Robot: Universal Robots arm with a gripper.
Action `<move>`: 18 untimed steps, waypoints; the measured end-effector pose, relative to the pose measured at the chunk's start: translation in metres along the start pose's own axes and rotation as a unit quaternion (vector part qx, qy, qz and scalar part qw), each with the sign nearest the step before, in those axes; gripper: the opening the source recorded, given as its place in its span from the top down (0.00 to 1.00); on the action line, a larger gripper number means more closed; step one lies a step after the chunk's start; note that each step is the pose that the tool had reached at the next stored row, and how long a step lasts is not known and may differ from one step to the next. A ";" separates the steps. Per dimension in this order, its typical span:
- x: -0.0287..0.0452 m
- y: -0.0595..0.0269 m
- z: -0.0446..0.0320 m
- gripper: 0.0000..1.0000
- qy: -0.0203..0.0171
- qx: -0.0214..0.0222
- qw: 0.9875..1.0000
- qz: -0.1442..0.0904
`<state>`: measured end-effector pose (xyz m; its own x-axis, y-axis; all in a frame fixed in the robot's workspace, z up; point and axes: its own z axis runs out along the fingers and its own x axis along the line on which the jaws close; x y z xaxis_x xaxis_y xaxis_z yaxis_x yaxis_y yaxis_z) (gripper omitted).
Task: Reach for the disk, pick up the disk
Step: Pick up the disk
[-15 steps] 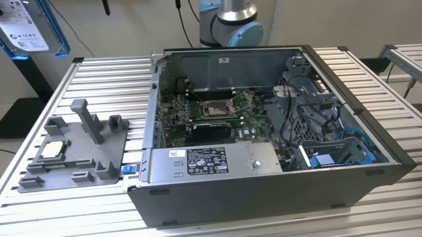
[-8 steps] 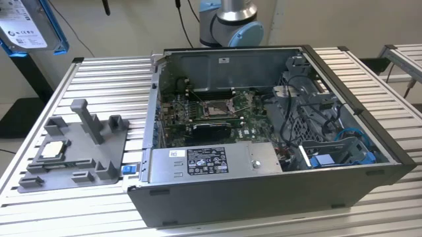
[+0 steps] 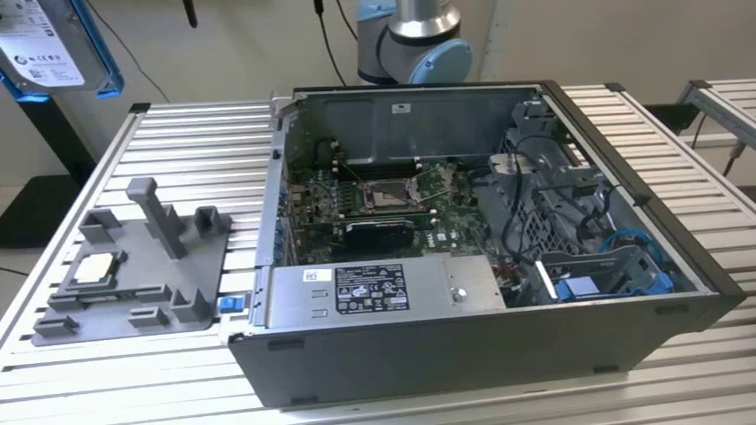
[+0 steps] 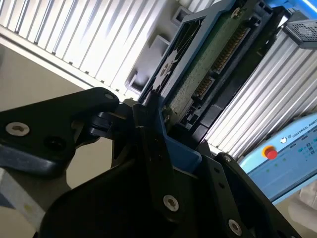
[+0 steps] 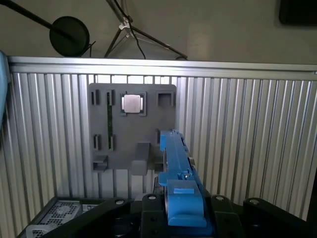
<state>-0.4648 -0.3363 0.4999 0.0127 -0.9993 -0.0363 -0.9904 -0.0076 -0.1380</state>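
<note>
The tool [image 4: 181, 148] is clamped on one end of the disk [image 4: 208, 54], which is likely stiff, weighty and shock-sensitive.

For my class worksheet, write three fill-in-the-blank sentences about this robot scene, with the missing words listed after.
1. The disk clamped in the gripper has ___ plastic side rails.
2. In the second wrist view, the disk's underside shows a ___ circuit board.
3. The grey stand, with the small square chip on it, sits at the exterior view's ___ of the computer case.

Missing words: blue; green; left
</note>
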 end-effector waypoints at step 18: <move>0.0003 -0.0283 0.0039 1.00 0.000 0.000 1.000 0.000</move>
<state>-0.4363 -0.3363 0.4999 0.0126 -0.9993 -0.0363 -0.9904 -0.0075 -0.1380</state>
